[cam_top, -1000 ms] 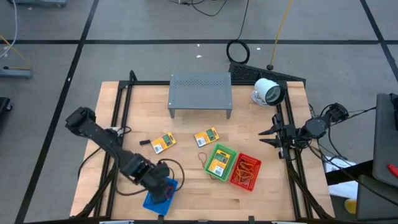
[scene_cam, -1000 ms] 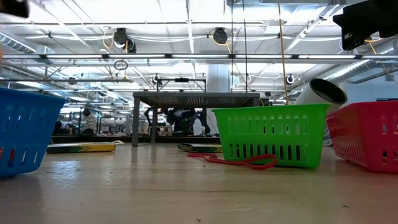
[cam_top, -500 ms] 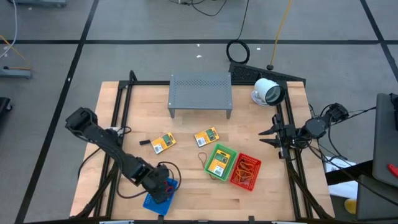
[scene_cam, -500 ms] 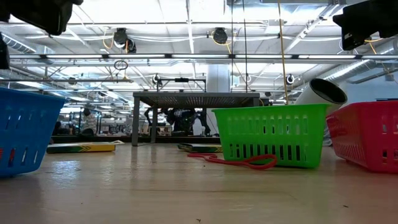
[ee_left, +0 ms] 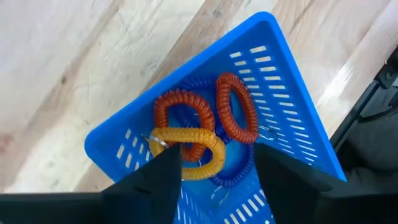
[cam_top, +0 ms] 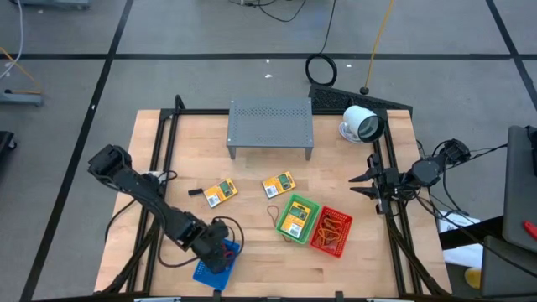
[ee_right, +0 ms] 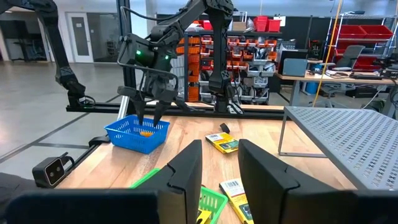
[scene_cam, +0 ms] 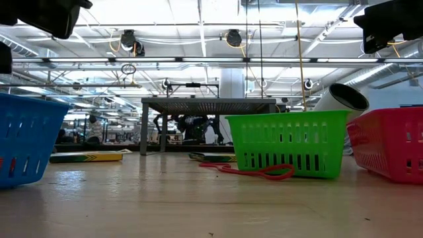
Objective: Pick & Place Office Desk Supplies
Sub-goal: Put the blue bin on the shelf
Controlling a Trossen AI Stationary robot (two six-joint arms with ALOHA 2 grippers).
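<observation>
Left gripper (cam_top: 221,257) over the blue basket (cam_top: 207,273) at the desk's front edge, fingers spread and empty, coil rings (ee_left: 200,134) inside, right gripper (cam_top: 362,184) at the right edge – partly open, empty, yellow packets (cam_top: 220,193) mid-desk, open wood around.

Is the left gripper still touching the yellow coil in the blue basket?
Apart. Left wrist view: left gripper open, yellow coil lying between its fingers in the blue basket.

Blue slotted basket (ee_left: 292,118) holds orange, yellow and blue coils (ee_left: 186,134).
</observation>
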